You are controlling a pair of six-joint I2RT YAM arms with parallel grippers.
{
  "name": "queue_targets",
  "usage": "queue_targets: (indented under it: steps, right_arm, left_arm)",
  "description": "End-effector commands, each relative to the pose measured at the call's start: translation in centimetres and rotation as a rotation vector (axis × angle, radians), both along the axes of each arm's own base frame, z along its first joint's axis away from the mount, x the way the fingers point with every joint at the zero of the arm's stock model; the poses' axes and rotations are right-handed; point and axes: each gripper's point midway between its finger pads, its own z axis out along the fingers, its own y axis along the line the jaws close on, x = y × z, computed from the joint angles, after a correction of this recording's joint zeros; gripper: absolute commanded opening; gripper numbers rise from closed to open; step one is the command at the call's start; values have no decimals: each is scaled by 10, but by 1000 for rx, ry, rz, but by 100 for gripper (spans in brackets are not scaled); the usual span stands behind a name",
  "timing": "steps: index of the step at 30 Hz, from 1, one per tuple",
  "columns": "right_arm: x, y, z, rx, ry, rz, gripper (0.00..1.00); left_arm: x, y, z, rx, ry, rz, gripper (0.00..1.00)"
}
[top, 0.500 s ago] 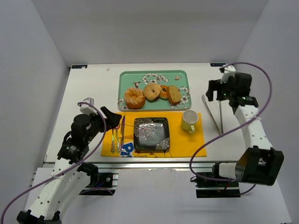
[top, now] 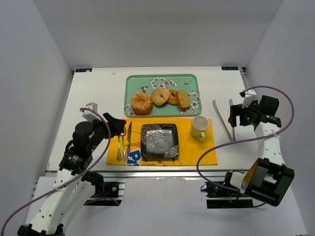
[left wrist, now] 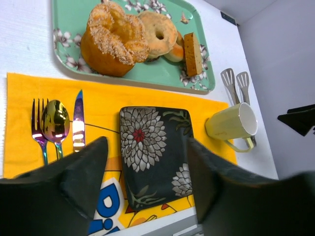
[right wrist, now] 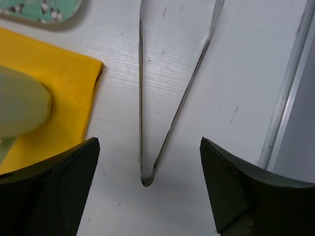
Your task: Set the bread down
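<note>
White table (top: 98, 93), walls on three sides. Bread (top: 160, 96) on tray (top: 129, 82), far middle, well apart from both grippers. Tongs (right wrist: 141, 98) right of mat (top: 206, 147), long axis far-to-near, hinge nearest. Right gripper (right wrist: 148, 142) spread wide over hinge end, a finger either side. Left gripper (left wrist: 146, 142) spread, empty, by cutlery (top: 123, 145). Probably tongs first. Table edge close right, mug (top: 199, 127) left.

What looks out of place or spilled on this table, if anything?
Nothing stands out. The breads sit on the green tray, the empty plate lies square on the yellow mat, the mug stands upright, and the tongs lie flat beside the mat.
</note>
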Motion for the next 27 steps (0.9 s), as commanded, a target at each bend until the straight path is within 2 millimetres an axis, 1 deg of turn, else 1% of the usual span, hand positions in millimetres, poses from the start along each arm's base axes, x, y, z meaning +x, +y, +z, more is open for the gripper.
queue_targets:
  steps: [1,2,3,4,5,7,9,11,12,13,15,16,18,19,21,23,24,25,27]
  right_arm:
    - [-7,-4,-20,-21,71,34,89]
    - [-6,-5,-28,-17,98,34,89]
    - [-5,-7,-31,-18,107,32,89]
    - [-2,-7,-33,-14,115,36,89]
    - [-1,-7,-41,-5,141,39,89]
    - [1,-9,-50,-1,162,39,89]
    - [0,-11,-62,-4,184,32,89]
    - [2,-15,-78,-17,208,17,89]
    - [4,-20,-82,-33,217,2,89]
    - [6,-23,-91,-35,242,-4,89]
    - [12,-26,-95,-36,248,-5,89]
    - [14,-26,-102,-35,262,0,89]
    - [18,-26,-106,-28,260,8,89]
    - [19,-23,-114,-16,275,17,89]
    - [24,-20,-118,-14,279,31,89]
    - [24,-16,-127,-9,296,37,89]
    - [28,-14,-128,-29,283,43,89]
    - [25,-12,-134,-34,291,43,89]
    - [29,-14,-137,-64,276,25,89]
  left_arm:
    - [-1,-1,10,-17,-47,-6,77]
    - [-1,-1,9,-17,-46,-7,83]
    - [-1,-1,7,-12,-44,-9,85]
    - [-1,-1,7,-6,-43,-10,86]
    - [0,-1,5,-1,-38,-9,87]
    - [1,0,4,12,-35,-9,88]
    - [2,1,3,16,-33,-4,89]
    - [2,2,1,17,-32,4,89]
    - [2,2,0,15,-29,5,89]
    - [2,2,1,13,-30,5,89]
    - [4,0,0,7,-25,1,89]
    - [4,0,1,7,-23,1,89]
    - [6,-2,2,5,-20,-4,89]
    - [8,-3,0,8,-10,-7,89]
    - [11,-5,3,6,-11,-9,89]
    - [13,-6,2,11,0,-9,89]
    - [14,-6,3,11,-2,-8,89]
    - [15,-6,6,10,-5,-6,89]
    - [15,-6,6,10,-1,-4,89]
